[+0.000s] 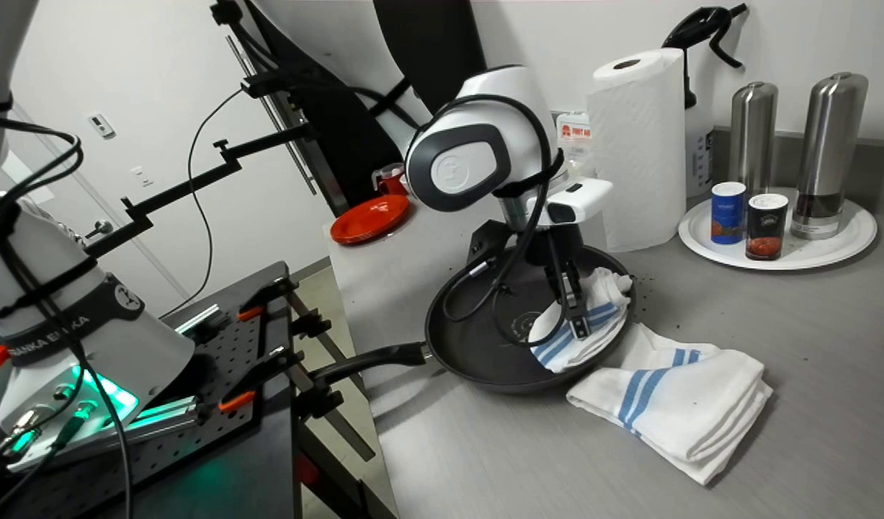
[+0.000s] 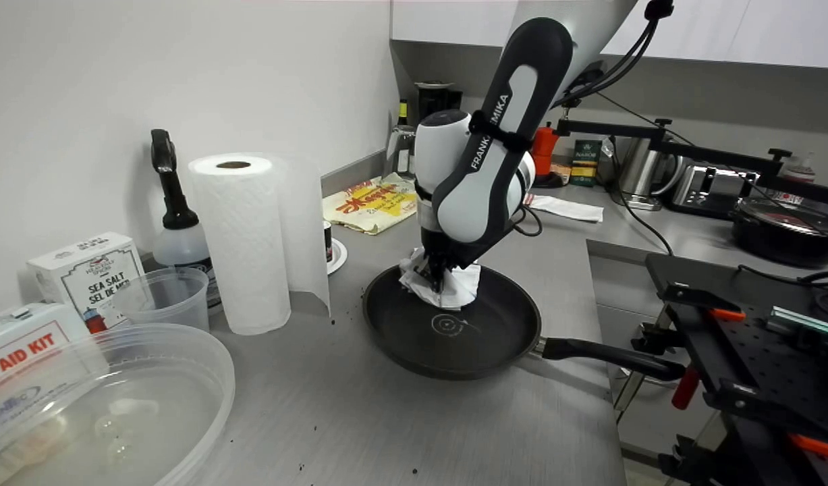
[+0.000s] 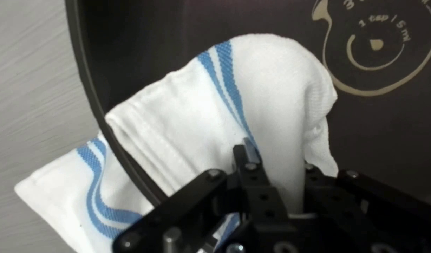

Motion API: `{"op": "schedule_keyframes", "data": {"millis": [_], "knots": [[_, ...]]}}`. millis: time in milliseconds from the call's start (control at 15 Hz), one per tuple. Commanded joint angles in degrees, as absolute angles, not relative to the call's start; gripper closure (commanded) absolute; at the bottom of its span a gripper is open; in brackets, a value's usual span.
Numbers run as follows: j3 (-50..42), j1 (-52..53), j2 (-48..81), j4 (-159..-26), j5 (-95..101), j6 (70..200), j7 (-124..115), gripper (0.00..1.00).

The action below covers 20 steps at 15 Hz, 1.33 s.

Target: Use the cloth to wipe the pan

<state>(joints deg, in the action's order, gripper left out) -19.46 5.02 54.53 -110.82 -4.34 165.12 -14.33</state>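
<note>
My black two-fingered gripper [image 3: 280,161], nearly closed, pinches white, blue-striped, folded cloth [image 3: 208,116] | likely light, limp | best gripped mid-fold

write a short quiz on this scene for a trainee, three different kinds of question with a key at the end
1. True or false: the hand grips a blue-striped cloth in the pan.
2. Multiple choice: in an exterior view, how many small white-capped containers stand on the white plate? A one; B two; C four.
3. Fill the gap: the second cloth, outside the pan, lies folded on the grey ____.

Key
1. True.
2. B, a blue one and a dark one.
3. Counter.
</note>
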Motion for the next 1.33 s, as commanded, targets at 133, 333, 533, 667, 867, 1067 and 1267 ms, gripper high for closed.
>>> {"op": "schedule_keyframes", "data": {"millis": [133, 333, 533, 667, 867, 1067, 1267], "knots": [[-25.8, 11.2, 54.8, -110.5, -1.2, 171.0, -16.8, 0.96], [-25.8, 11.8, 51.2, -112.4, -2.0, 168.3, -16.0, 0.96], [-22.6, 10.6, 43.9, -116.0, -2.5, 162.3, -14.8, 0.96], [-18.8, 9.1, 37.7, -118.3, -2.7, 156.5, -13.8, 0.96], [-11.4, 6.4, 30.0, -120.7, -4.7, 148.5, -13.6, 0.96], [-4.2, 5.5, 25.4, -123.7, -7.5, 145.3, -13.7, 0.96], [-0.1, 6.9, 25.2, -126.1, -8.6, 145.1, -15.2, 0.96]]}}
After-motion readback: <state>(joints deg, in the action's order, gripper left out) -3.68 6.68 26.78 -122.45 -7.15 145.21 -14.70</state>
